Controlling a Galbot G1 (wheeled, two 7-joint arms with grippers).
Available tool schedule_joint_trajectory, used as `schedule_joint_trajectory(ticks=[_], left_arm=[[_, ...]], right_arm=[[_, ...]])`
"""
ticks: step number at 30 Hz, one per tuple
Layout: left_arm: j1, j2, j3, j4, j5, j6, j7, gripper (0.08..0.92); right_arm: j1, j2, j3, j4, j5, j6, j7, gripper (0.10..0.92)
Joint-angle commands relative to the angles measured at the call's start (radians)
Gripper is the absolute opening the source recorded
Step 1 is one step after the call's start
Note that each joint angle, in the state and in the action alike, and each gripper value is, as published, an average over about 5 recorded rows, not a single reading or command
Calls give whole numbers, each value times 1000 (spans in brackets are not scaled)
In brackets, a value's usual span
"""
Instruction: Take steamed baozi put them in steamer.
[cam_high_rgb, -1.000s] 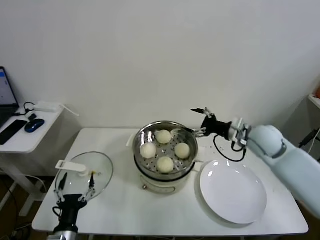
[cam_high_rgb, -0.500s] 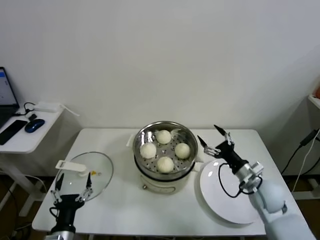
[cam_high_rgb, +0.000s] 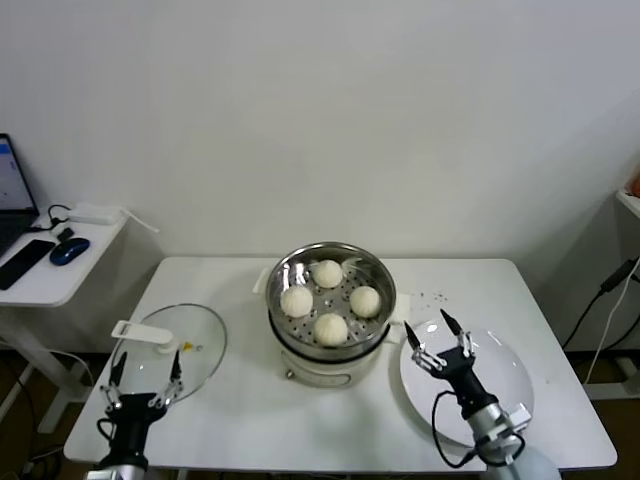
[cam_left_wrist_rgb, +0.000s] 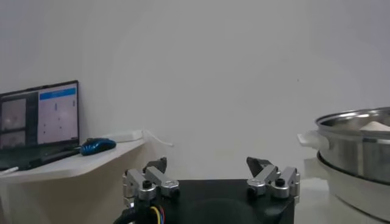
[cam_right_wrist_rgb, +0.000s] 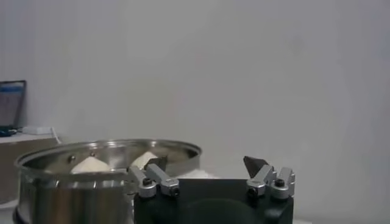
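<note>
Right gripper (cam_high_rgb: 440, 341) fingers spread, holding nothing, well above the left part of the white plate (cam_high_rgb: 500, 400), just right of the steamer (cam_high_rgb: 331, 302). Left gripper (cam_high_rgb: 146, 385) also spread and empty, parked at the near-left table corner, at the near edge of the glass lid (cam_high_rgb: 170, 345).

All four steamed baozi (cam_high_rgb: 331, 328) sit inside the steamer on the perforated floor: one far, one left, one right, one near, each apart from the others. Plate bare. From the right wrist view two bun tops (cam_right_wrist_rgb: 90, 165) show just over the steel rim (cam_right_wrist_rgb: 109, 148), with the spread fingertips (cam_right_wrist_rgb: 157, 163) level with that rim and clear of it.

Judgement: loading looks complete, so the step in hand is clearing the right arm away from the pot. To do it well: keep fingers spread, pull back and down toward the body, stay off the pot wall and its side handle, and don't drag across the plate. No reason to reach back over the rim; the buns sit stable and spaced. If the lid goes on next, that's the left arm's side, lid handle (cam_high_rgb: 135, 332) pointing left.
</note>
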Motion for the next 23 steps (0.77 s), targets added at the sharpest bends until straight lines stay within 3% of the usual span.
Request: schedule_joint_trajectory(ticks=[1, 23], left_arm=[[-4, 5, -8, -5, -5, 22, 20, 823], [9, -4, -17, -16, -28, 13, 11, 823]], right_arm=[[-108, 65, 10, 25, 2, 42, -5, 823], [-112, 62, 27, 21, -4, 45, -4, 823]])
